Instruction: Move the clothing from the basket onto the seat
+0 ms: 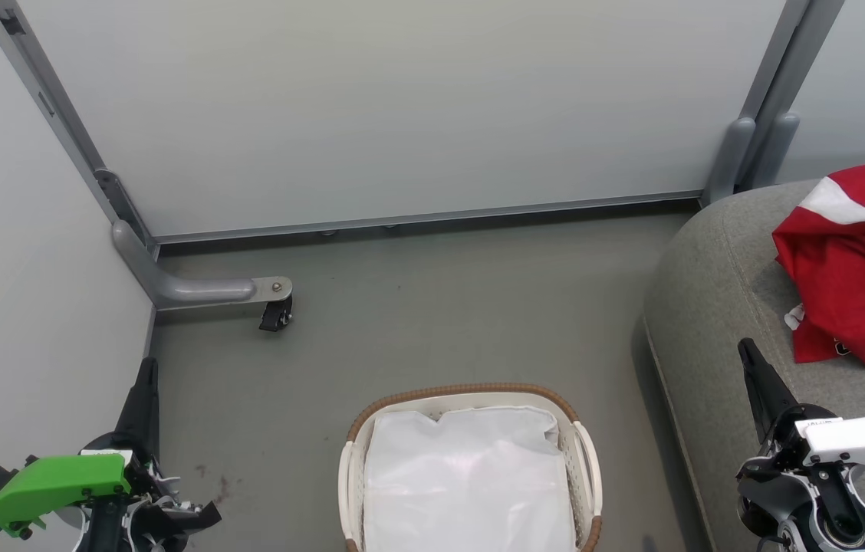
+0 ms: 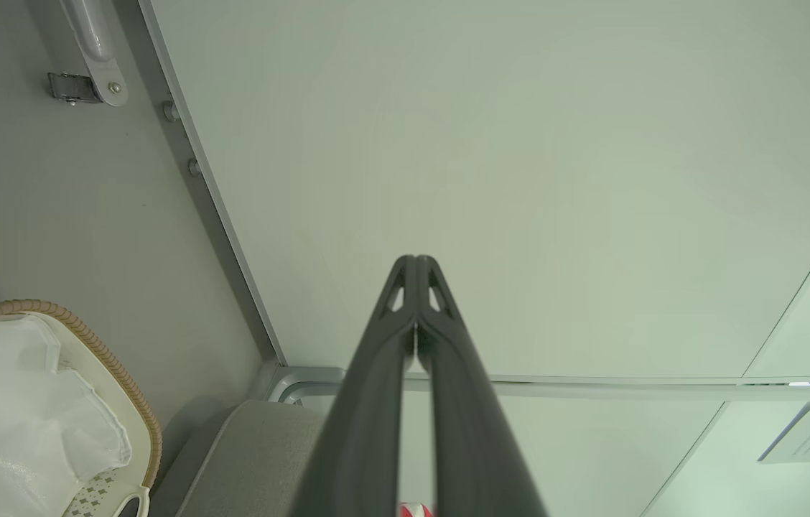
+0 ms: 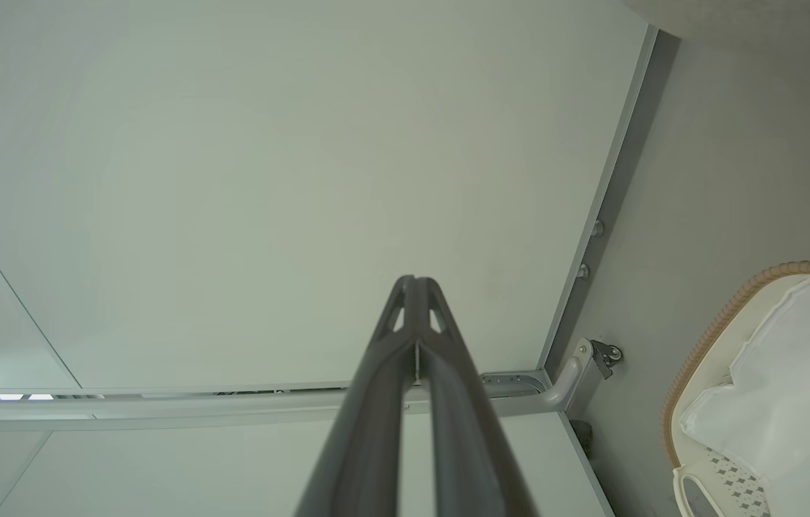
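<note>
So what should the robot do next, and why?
Probably just rest its arms, I'd judge: the clothing already lies on the seat, the basket holds a white sheet with no red showing, and the left gripper and right gripper are shut and empty. Red could hide beneath the sheet; I cannot tell.

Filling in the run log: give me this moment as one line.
clothing: on seat | basket: white sheet inside | left gripper: shut, empty | right gripper: shut, empty

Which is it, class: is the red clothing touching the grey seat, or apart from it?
Touching. The head view shows the clothing lying heaped on the seat, its folds resting directly on it with no gap.
</note>
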